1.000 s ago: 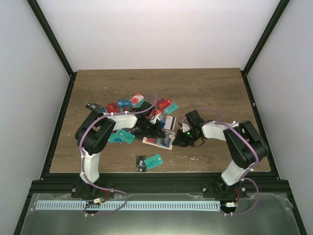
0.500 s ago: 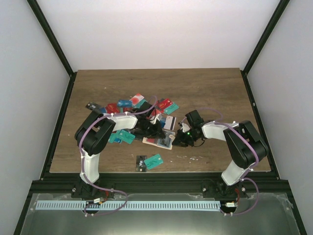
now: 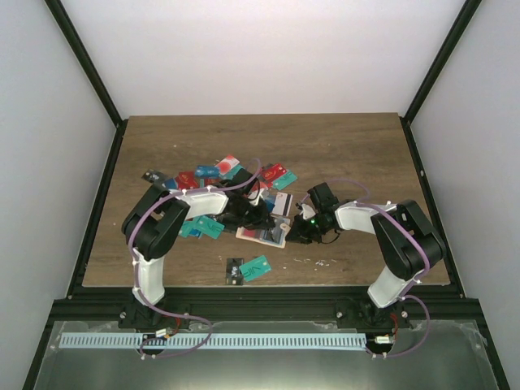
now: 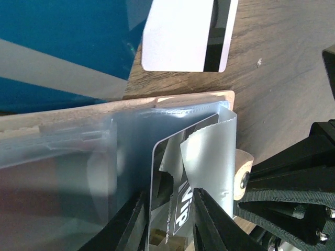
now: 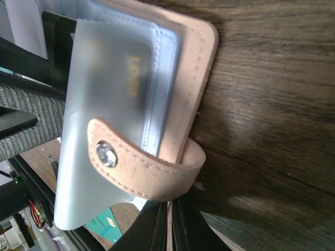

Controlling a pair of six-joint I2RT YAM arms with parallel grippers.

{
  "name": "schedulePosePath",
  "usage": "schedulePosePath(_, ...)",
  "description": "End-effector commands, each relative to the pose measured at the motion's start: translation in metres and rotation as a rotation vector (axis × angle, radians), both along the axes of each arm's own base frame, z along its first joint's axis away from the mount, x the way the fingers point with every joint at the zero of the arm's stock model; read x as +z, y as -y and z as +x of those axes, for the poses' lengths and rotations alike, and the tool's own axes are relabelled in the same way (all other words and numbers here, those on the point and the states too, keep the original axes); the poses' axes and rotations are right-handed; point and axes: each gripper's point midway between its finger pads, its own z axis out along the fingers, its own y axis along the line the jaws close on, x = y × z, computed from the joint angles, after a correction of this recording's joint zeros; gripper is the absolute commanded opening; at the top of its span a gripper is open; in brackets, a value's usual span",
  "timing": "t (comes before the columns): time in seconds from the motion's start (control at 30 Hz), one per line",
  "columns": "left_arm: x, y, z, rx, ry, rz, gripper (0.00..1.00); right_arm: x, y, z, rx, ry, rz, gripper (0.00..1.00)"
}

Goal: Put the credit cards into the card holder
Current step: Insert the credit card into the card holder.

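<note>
Tan holder lies open mid-table, clear sleeves up, a silver card partly in one. Coloured cards lie heaped far-left; one teal card lies nearer.

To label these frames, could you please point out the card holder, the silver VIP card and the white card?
card holder point(image 5: 198, 68), right wrist view, tan cover edge.
silver VIP card point(image 4: 175, 210), left wrist view, lettered face.
white card point(image 4: 175, 36), left wrist view, plain white area.
</note>
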Motion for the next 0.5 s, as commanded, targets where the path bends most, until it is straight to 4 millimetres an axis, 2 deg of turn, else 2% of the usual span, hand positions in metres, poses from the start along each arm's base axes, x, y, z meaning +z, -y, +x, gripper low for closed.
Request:
schedulePosePath(0.0,0.002,-0.011,-0.001,0.020,0.005,0.066,0.28,0.006,0.000,0.010,-0.010,0.036,-0.006,0.07)
schedulePosePath(0.27,0.009,-0.014,-0.003,0.026,0.006,0.088,0.38,0.007,0.000,0.011,-0.022,0.036,-0.004,0.07)
schedulePosePath(0.47,0.016,-0.016,-0.001,0.032,0.015,0.106,0.51,0.009,0.001,0.009,-0.033,0.035,0.000,0.07)
